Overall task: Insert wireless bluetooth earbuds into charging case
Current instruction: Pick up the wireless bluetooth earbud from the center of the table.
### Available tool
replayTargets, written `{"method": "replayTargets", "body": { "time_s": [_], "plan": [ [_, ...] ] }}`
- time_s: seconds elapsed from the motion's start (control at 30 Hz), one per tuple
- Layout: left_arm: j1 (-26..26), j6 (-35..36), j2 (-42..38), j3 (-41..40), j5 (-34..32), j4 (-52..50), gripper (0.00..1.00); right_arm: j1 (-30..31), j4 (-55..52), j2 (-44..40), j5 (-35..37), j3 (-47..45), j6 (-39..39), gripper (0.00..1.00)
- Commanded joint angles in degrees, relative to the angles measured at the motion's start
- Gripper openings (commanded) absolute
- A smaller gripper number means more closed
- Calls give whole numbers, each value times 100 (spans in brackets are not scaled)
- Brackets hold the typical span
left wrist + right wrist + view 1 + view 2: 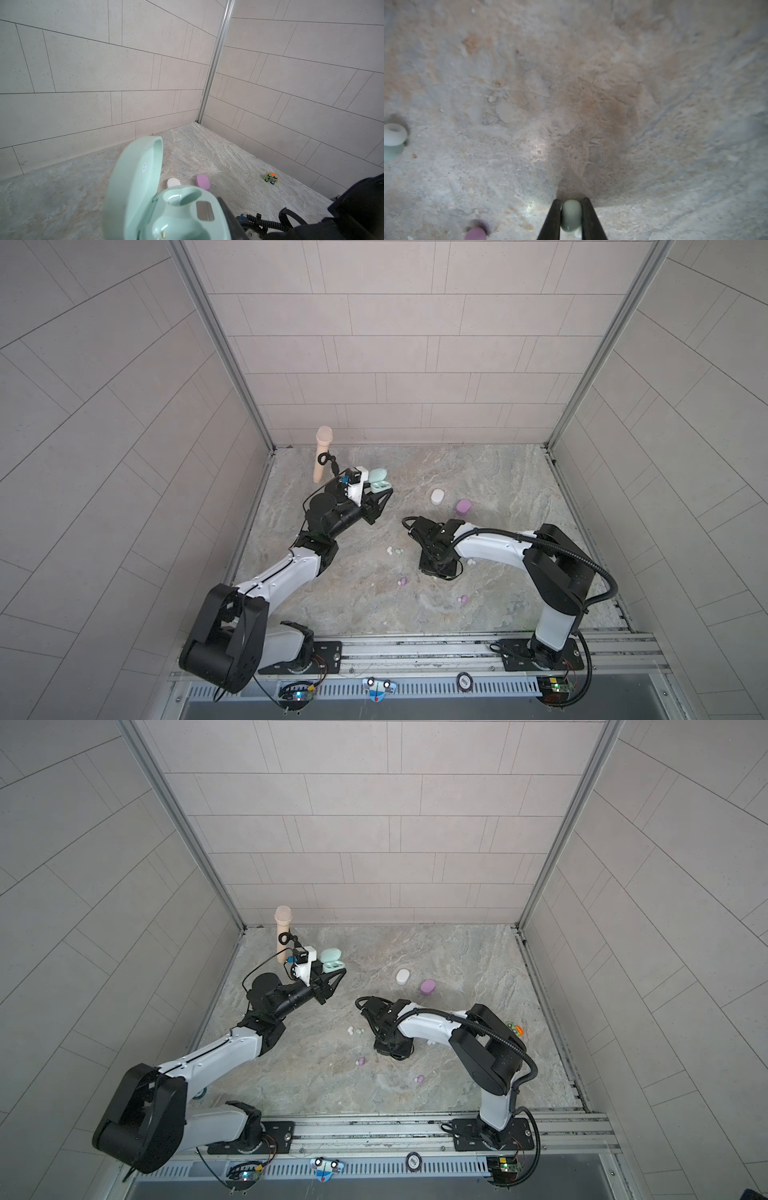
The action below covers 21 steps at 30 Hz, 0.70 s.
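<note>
My left gripper (376, 492) is raised over the back left of the table, shut on the base of a mint green charging case (378, 483) (166, 207). The lid is open and both sockets show empty. My right gripper (571, 202) is down at the stone table top, shut on a mint green earbud (571, 216). In both top views its wrist (434, 556) hides the fingers. Loose earbuds lie nearby: a white one (390, 550) beside a mint one (399, 551), two lilac ones (402, 581) (462, 599), and a white one (471, 562).
A closed white case (437, 496) and a closed lilac case (463, 507) lie at mid back. A peach cylinder (323, 454) stands at the back left corner. A small green toy car (515, 1028) sits near the right wall. Tiled walls enclose three sides.
</note>
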Motion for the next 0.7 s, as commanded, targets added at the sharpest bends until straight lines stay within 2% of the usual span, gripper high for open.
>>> {"method": "replayTargets", "body": {
  "time_s": [0.0,0.27,0.67],
  "plan": [
    [32,-20,-135,-42,72,130,1,-11,-351,157,57,-53,156,13],
    [28,-107,-75,-50,223,179,1,-45,-107,-98,151,-175,123,6],
    [-543,-82,127,16,501,209,2,-388,83,-1748,418,-683,-176,1]
  ]
}}
